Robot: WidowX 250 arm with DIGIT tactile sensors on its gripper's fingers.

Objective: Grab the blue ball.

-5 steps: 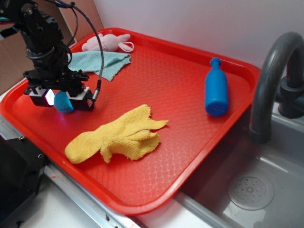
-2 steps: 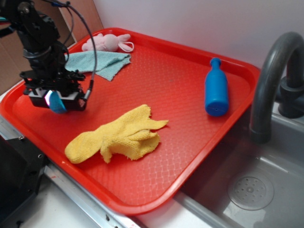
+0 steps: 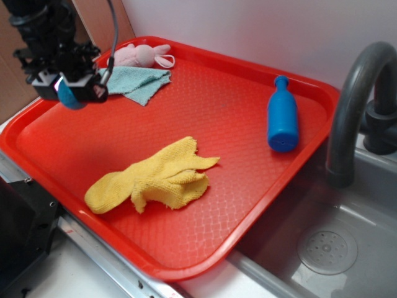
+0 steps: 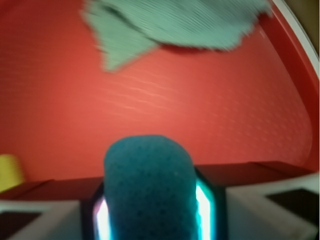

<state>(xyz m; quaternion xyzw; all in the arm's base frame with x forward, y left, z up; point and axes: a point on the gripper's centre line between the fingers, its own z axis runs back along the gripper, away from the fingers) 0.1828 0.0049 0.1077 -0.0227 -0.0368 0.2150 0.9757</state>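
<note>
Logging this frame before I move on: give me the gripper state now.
Gripper: closed on the blue ball, held clear above the red tray.

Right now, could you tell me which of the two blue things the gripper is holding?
The blue ball, squeezed between the gripper fingers above the tray. The blue bottle lies untouched on the tray's far side.
</note>
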